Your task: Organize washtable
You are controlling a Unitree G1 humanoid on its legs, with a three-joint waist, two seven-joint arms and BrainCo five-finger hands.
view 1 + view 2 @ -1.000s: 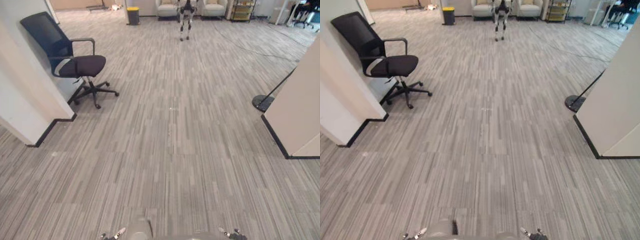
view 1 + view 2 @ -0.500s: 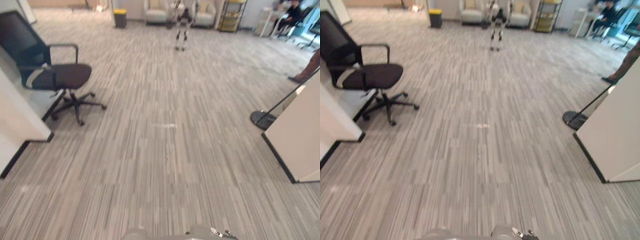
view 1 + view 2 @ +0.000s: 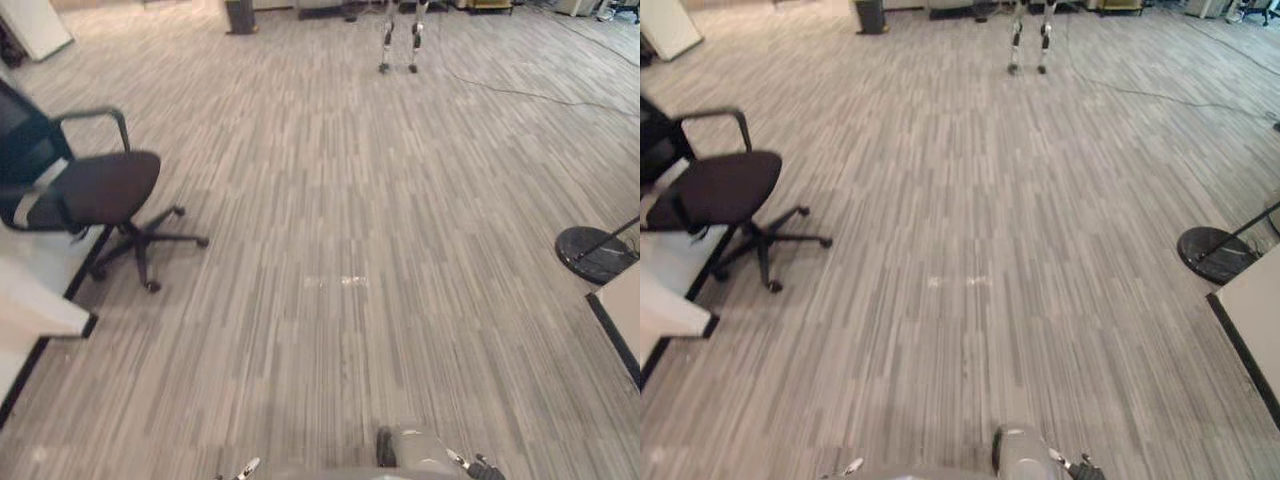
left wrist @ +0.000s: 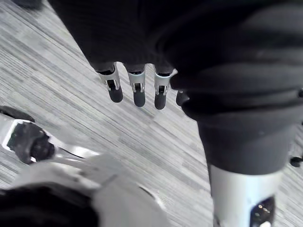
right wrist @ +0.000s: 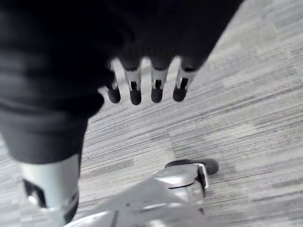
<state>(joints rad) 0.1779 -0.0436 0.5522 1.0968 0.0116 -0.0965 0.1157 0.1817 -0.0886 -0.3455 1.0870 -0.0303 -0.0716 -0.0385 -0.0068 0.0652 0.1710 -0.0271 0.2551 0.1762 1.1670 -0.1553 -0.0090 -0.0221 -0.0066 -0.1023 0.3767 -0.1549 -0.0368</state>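
Left eye view, and it's floor nearly all the way: a wide spread of grey carpet floor (image 3: 340, 200), short flat pile in narrow streaks of light and dark, running off into the room. Nothing here can be told for a washtable; where it stands, these pictures do not settle. By my reading this is walking, not handling, so the job is a clean line over open carpet.

On the left, a white block (image 3: 35, 300), smooth, square-cornered, with a dark skirting at its foot. Right beside it is an office chair (image 3: 95, 190): dark padded seat, mesh back, curved armrest, a star base on castors. That one will roll if clipped, so give its feet room.

On the right edge, the corner of a pale panel (image 3: 625, 310), flat with a black trim, and near it a round black base (image 3: 597, 253), a low glossy disc with a thin pole slanting up. It sits low and would be easy to trip on.

Far off, the slim legs of another robot (image 3: 402, 35), and a small dark bin (image 3: 240, 15).

Smallest now. In the left wrist view the left hand (image 4: 137, 87) hangs over carpet, silver fingers with dark tips straight and slack, nothing in them. The right hand (image 5: 147, 85) is the same in its own wrist view, loose and empty.
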